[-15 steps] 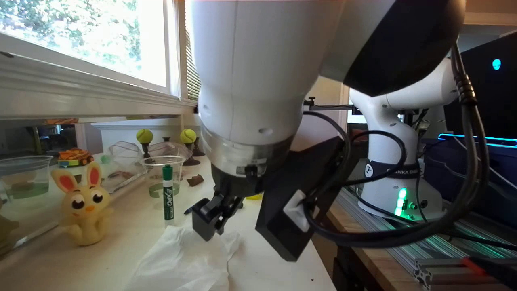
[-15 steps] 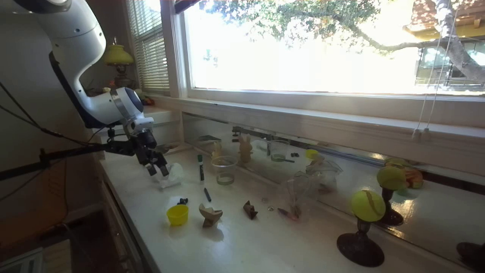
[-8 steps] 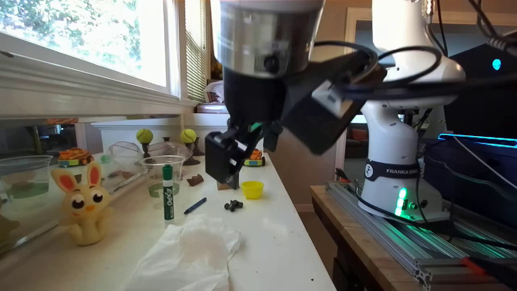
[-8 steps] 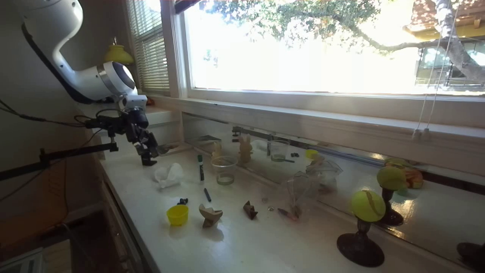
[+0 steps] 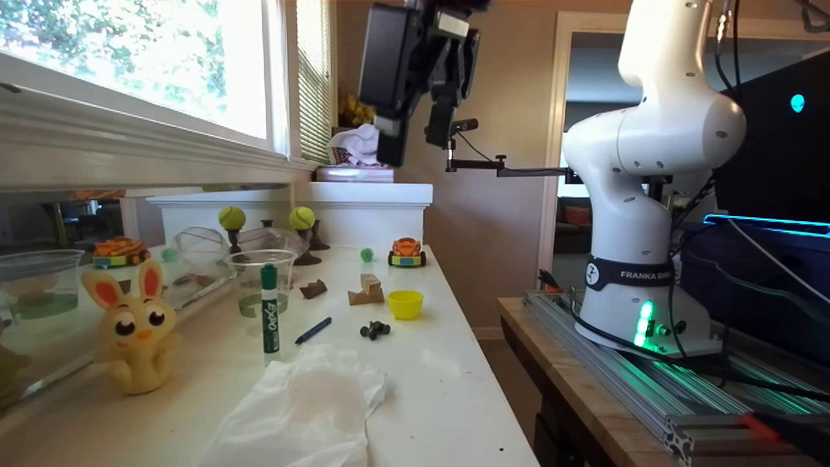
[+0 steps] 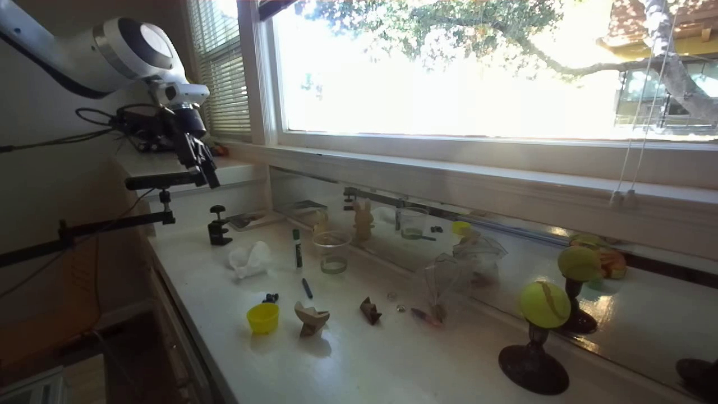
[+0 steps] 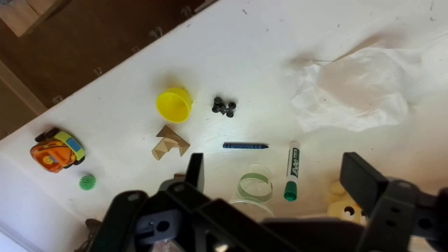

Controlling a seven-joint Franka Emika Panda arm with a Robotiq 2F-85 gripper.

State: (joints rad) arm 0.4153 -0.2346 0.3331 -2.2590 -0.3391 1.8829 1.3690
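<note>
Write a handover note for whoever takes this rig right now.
Fingers: open, holding nothing, above the counter.
Things, seen between them in the wrist view: green-capped marker upright, clear cup apart beside it, blue crayon lying flat. Crumpled white sheet lies by the marker.
Done: they are clear of the counter's things.
Left: no grasp is made; one would probably mean coming down first.

Your views share the marker [image 5: 270, 318]: near in an exterior view; from opposite and farther, along the bench [image 6: 404, 359], in an exterior view; from above in the wrist view.
</note>
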